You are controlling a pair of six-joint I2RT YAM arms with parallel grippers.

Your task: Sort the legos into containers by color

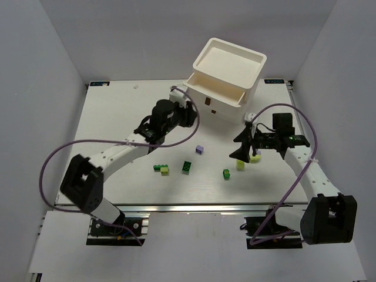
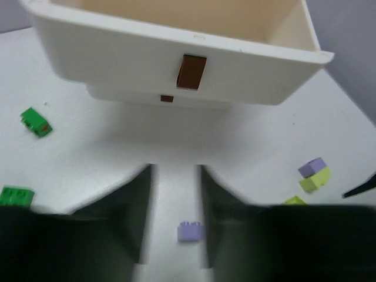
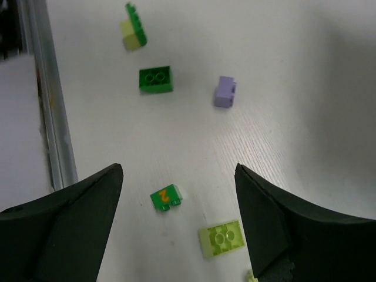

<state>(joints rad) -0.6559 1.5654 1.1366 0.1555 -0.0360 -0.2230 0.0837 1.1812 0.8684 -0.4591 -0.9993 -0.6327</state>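
Observation:
The white drawer unit stands at the back, its top drawer pulled out; brown handles face me. My left gripper hovers in front of it, open and empty. A pale purple lego lies on the table, seen between its fingers. My right gripper is open wide and empty above a dark green lego with an orange mark and a lime lego. A purple lego, green legos and lime legos lie scattered at mid-table.
More legos show in the right wrist view: a purple one, a green one and a lime-green pair near the table's metal edge rail. White walls enclose the table on three sides. Purple cables loop from both arms.

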